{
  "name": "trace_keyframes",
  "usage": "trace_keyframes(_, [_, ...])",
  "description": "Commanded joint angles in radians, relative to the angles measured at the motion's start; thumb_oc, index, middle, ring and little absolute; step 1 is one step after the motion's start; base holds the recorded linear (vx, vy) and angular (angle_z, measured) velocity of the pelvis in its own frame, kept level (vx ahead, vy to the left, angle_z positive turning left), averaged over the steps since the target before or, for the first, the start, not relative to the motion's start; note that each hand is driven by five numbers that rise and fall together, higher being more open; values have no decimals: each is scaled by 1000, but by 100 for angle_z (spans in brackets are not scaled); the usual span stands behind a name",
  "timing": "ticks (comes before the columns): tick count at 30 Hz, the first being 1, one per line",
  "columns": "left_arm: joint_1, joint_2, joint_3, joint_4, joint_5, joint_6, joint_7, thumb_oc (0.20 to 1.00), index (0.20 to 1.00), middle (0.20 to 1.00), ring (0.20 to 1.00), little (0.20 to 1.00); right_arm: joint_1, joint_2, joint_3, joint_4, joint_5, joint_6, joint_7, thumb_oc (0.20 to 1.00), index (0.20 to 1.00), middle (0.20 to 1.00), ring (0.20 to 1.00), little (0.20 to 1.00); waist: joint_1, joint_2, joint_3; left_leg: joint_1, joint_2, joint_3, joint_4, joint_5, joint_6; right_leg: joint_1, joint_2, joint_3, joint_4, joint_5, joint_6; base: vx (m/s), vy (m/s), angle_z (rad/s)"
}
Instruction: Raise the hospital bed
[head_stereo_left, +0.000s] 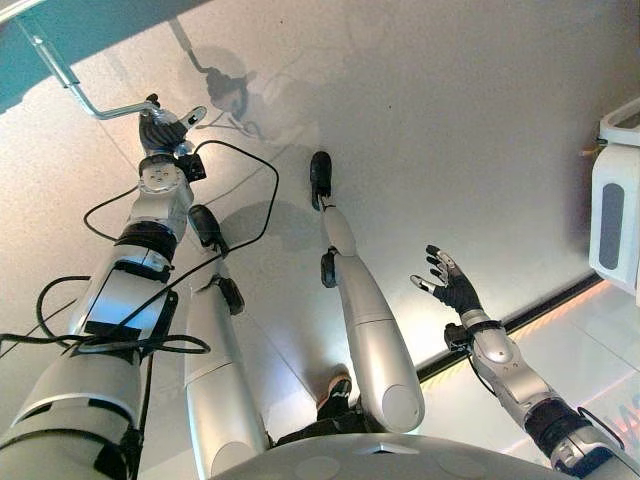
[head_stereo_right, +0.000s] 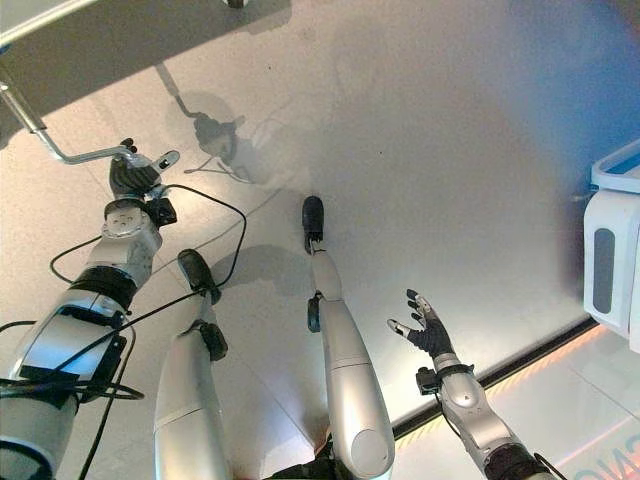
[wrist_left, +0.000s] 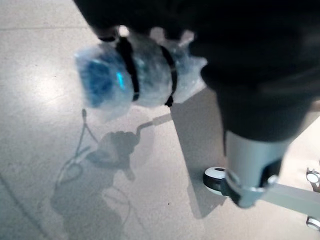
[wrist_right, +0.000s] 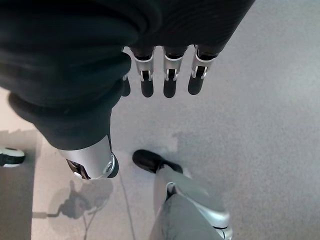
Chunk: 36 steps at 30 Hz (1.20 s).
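Silver crank: bent metal rod, running from under the bed at the upper left of the head views down to a handle end. Left robot hand: fingers spread open at that handle end, not clamped on it, arm reaching forward over the floor. In the left wrist view the handle appears wrapped in clear film with two dark bands, partly under the dark cover. Caster: white wheel on a pale frame bar, resting on the floor. Right robot hand: well apart from the crank, raised at the right, fingers straight and spread, holding nothing. White unit: at right edge.
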Motion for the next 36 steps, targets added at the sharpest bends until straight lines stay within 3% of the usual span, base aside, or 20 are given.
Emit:
trace_keyframes(1, [32,7,27,-33,36,-26,-22,1000,1000,1000,1000,1000,31,-60,-11,0,10,-16,-6,1000,1000,1000,1000,1000,2,19,24,59,-119,-1,-271,141,98,29,39,-110,61,-99,53,-30,0,10])
trace_keyframes(11, [118,-5,40,-65,56,-28,-43,1000,1000,1000,1000,1000,24,-46,-12,35,-1,-1,4,1000,1000,1000,1000,1000,25,19,24,108,-125,-12,-280,154,97,87,32,-129,53,-98,55,-19,5,5])
trace_keyframes(20, [318,-61,69,-151,26,-46,-92,1000,1000,1000,1000,1000,28,1,-33,109,-15,24,10,1000,1000,1000,1000,1000,62,26,23,200,-134,-25,-265,144,103,195,21,-148,62,-110,54,-6,14,3])
trace_keyframes(26, [472,-113,84,-150,49,-48,-129,1000,1000,1000,1000,1000,25,37,-43,171,-32,39,19,1000,1000,1000,1000,1000,90,38,-11,273,-140,-24,-273,138,106,280,13,-155,54,-116,57,29,39,5])
trace_keyframes(29, [604,-182,105,-88,62,-40,-181,1000,1000,1000,1000,1000,25,93,-51,273,-32,53,33,1000,1000,1000,1000,1000,123,62,-70,366,-144,-28,-301,132,109,376,9,-160,37,-129,61,94,54,7])
trace_keyframes(36, [719,-230,132,14,106,-20,-240,1000,1000,1000,1000,1000,27,149,-55,397,-42,74,55,1000,1000,1000,1000,1000,156,84,-141,467,-148,-20,-330,140,118,489,3,-168,10,-131,57,75,65,5])
